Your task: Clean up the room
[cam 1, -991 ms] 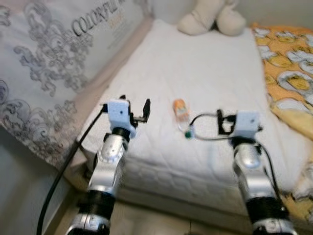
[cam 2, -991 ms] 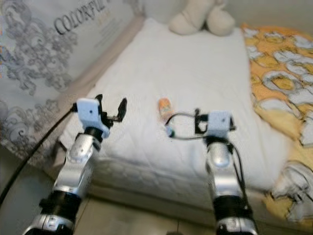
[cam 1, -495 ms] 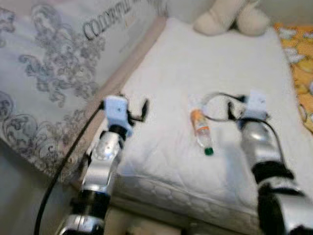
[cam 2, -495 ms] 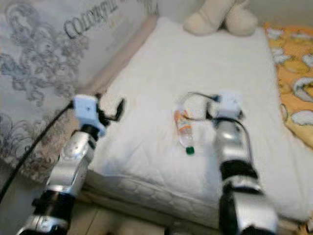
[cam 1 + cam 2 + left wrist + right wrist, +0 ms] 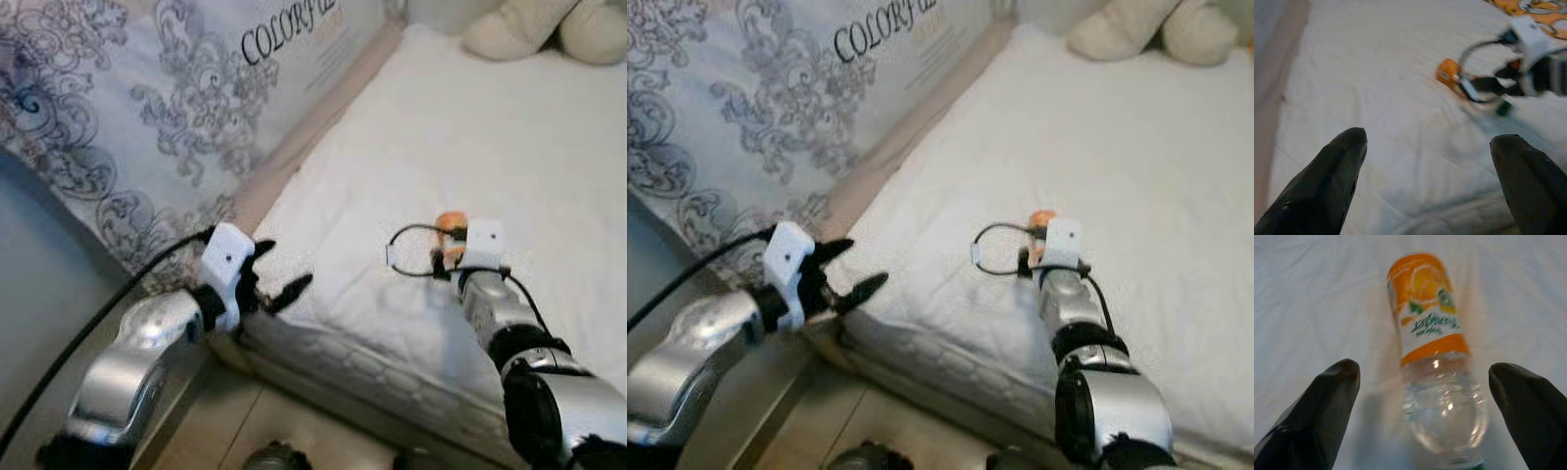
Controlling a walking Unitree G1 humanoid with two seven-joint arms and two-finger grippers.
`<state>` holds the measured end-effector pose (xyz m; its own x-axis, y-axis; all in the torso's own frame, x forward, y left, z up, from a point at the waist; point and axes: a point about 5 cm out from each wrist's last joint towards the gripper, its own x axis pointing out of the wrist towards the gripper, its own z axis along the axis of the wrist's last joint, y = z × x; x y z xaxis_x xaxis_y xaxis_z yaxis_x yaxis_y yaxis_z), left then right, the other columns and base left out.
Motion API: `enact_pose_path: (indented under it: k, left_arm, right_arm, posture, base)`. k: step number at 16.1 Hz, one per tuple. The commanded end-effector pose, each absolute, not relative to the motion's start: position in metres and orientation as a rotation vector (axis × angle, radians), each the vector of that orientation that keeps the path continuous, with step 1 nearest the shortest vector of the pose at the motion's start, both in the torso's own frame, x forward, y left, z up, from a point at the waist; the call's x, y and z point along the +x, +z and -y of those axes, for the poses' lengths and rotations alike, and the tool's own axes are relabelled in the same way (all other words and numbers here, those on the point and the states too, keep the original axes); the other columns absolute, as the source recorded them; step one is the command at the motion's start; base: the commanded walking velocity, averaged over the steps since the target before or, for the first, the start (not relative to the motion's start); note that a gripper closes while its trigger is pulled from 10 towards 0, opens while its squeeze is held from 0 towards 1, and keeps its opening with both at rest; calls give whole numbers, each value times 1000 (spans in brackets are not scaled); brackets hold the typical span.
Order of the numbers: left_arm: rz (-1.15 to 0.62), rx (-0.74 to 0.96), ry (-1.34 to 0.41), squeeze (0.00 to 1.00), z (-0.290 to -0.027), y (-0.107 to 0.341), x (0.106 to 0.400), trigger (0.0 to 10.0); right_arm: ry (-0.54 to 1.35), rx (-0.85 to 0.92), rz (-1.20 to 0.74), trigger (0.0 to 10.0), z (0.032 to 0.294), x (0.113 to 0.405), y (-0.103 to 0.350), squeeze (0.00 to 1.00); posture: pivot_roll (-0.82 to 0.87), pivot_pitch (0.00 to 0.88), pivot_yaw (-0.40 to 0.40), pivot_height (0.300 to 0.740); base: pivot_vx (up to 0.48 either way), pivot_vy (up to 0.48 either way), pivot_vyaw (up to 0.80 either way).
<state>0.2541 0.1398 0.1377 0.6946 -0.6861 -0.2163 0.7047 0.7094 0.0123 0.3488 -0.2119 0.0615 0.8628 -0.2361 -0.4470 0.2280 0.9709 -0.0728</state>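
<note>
A clear plastic bottle lies on its side on the white mattress, a little right of centre in the left eye frame, where only its orange end peeks out past the right tool's white housing. In the right wrist view the bottle runs up and down the frame: orange fruit label toward the top, clear part below, a sliver of green cap at the bottom edge. I cannot tell whether any liquid is inside.

The right tool is released, its two black fingers spread wide on either side of the clear part, neither touching it. The left tool, at lower left of the left eye frame, hovers over the mattress's near corner, also released, fingers well apart. In its wrist view the bottle sits in the upper right beside the right tool.

A grey patterned cover with the word "COLORFUL" stands along the left side of the bed, and a cream plush toy lies at the upper right.

Half a second ago the bottle lay in full view, green cap toward the camera and just left of the right tool; now the tool sits over it. The whole scene has also slid rightward, so the camera has moved.
</note>
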Motion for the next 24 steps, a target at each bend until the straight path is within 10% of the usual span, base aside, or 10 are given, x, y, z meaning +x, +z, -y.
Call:
enact_pose_path:
  k: [1, 10, 11, 12, 19, 24]
  left_arm:
    - [-262, 94, -775, 0, -146, 137, 244, 10000]
    - [-367, 55, -788, 0, -147, 143, 204, 10000]
    - [-360, 24, -893, 0, -140, 152, 192, 10000]
    - [-350, 3, -952, 0, -134, 159, 186, 10000]
    - [-336, 5, -929, 0, -127, 161, 199, 10000]
    - [-311, -148, -604, 0, -130, 140, 238, 10000]
  right_arm:
    - [-292, -43, -415, 10000, 219, 356, 76, 0]
    - [-289, 56, -545, 10000, 211, 348, 56, 0]
    - [-299, 64, -556, 1412, 209, 346, 54, 0]
    - [-308, 87, -562, 0, 209, 346, 53, 0]
    - [-213, 226, -547, 0, 191, 353, 58, 0]
    - [-212, 298, -565, 0, 187, 348, 50, 0]
  posture:
    - [127, 154, 125, 732]
    - [203, 265, 142, 732]
    - [210, 275, 144, 732]
    - [217, 281, 146, 732]
    - [165, 251, 127, 732]
    - [94, 205, 114, 732]
  base:
    - [0, 0, 0]
    - [0, 0, 0]
    - [0, 0, 0]
    - [0, 0, 0]
    - [0, 0, 0]
    - [0, 0, 0]
